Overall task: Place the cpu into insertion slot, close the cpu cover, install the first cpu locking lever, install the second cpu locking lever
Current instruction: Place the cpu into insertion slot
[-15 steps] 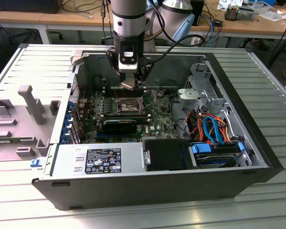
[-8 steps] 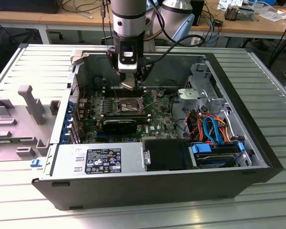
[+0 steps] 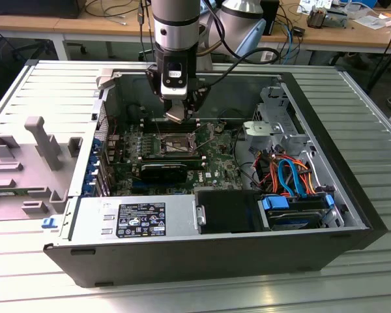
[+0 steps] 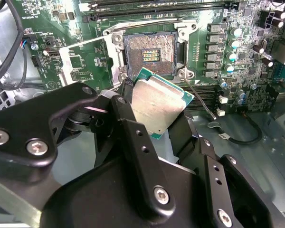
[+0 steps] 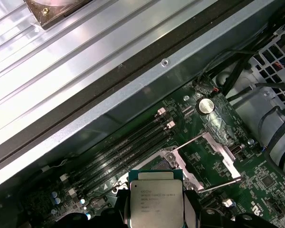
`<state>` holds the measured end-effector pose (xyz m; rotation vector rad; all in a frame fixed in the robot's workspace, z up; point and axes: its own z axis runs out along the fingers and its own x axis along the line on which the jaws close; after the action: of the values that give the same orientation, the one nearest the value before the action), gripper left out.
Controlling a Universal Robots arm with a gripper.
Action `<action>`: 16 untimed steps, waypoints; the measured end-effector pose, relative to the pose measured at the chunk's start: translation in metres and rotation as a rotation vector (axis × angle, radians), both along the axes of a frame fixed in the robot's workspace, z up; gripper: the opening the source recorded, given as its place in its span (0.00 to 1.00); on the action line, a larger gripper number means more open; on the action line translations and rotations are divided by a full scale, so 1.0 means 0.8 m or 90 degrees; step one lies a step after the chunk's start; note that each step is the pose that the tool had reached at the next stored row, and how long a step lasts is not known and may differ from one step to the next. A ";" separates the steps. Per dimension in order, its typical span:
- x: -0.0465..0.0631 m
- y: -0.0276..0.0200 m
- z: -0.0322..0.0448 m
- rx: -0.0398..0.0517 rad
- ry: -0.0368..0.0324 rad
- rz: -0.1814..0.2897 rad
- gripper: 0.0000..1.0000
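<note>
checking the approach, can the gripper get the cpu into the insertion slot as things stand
Probably yes: the cpu cover stands swung open, the insertion slot lies bare, and the gripper holds the cpu close by.

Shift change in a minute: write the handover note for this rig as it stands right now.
Gripper: shut on the cpu, held in the air over the motherboard, close by the insertion slot.
Insertion slot: empty, contacts bare.
Cpu cover: swung open to one side of the slot.
Locking lever: loose, not latched.
Done: cpu picked up and brought to the socket.
Left: seat the cpu, close the cover, latch both levers.
</note>
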<state>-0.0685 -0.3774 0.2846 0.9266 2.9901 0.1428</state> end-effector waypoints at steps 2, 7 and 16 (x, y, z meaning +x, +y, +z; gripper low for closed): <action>0.000 0.0000 0.0000 0.0000 0.0000 -0.002 0.55; 0.000 0.0000 0.0000 0.0000 0.0000 -0.005 0.55; 0.000 0.0000 0.0000 0.0000 0.0000 -0.011 0.55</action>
<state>-0.0685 -0.3774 0.2846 0.9530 2.9810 0.1426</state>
